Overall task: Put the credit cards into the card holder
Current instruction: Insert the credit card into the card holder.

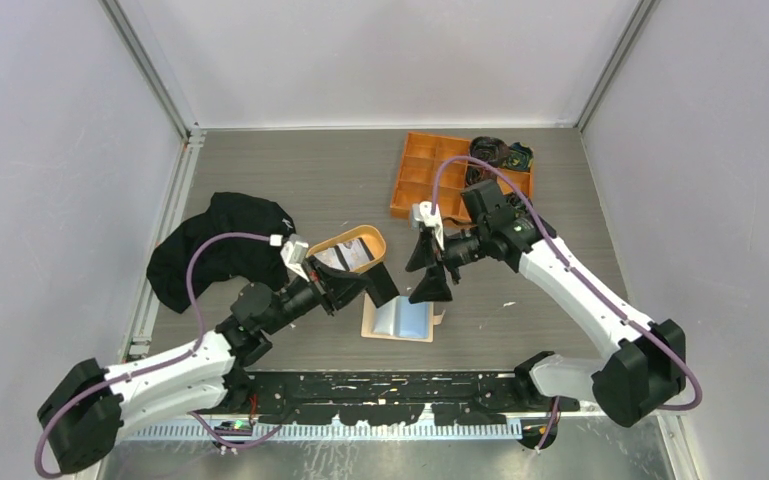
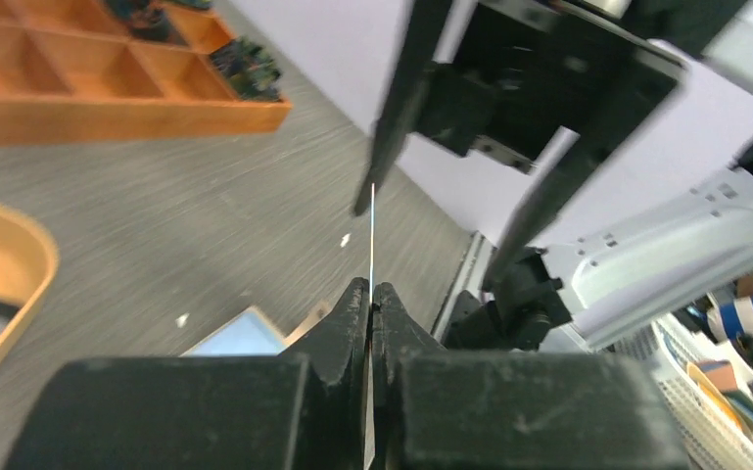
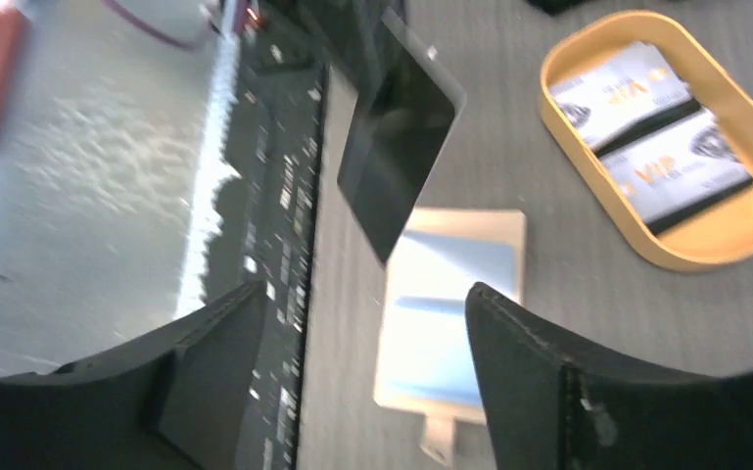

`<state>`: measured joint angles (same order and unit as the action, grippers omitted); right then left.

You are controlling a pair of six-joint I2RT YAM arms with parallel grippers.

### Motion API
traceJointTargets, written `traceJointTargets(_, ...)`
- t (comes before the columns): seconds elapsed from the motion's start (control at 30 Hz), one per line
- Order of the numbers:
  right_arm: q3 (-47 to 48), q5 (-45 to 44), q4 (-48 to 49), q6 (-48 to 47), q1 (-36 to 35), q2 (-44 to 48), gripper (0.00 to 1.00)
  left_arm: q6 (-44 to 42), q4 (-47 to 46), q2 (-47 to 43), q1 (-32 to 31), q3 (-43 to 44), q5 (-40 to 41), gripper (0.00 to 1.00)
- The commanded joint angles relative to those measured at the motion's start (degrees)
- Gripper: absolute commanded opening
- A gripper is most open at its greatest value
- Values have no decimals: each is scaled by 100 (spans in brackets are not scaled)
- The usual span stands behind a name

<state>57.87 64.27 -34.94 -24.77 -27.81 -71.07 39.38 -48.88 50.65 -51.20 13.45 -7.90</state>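
Dark card (image 3: 397, 127) is tilted, clamped in the left tool (image 2: 371, 294) over the unfolded card holder (image 1: 400, 320), which lies near the front edge of the desk (image 1: 290, 180). The right tool (image 1: 430, 272) gapes wide and empty beside the card.

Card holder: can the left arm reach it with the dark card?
Probably yes. The left gripper, shut on the dark card, hangs by the open card holder with nothing between; the right gripper is open and off the card, though close.
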Motion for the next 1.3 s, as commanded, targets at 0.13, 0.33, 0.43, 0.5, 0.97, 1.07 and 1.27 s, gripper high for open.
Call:
traceJointTargets(0.13,-396,-1404,-2455,-4967,-174,700,84,766,2532,-1024,872,-112,-615,0)
traceJointTargets(0.33,-690,-2915,-1697,-4495,-1763,-170,54,1175,2015,-705,883,-243,-698,0)
traceJointTargets(0.43,-616,-3416,-1518,-4209,-2228,-791,33,1330,1585,-382,883,-301,-789,0)
traceJointTargets(0.5,-695,-3734,-1295,-4062,-2473,-957,28,1376,1332,-169,884,-301,-842,0)
traceJointTargets(0.97,-994,-4855,-654,-4035,-3185,-1631,21,1392,647,878,884,-148,-936,0)
traceJointTargets(1.07,-1011,-5242,-582,-4033,-3171,-1593,21,1365,575,1060,883,-116,-967,0)
traceJointTargets(1.27,-973,-5540,-587,-3983,-2665,-1225,20,1394,416,1491,884,1,-1041,0)
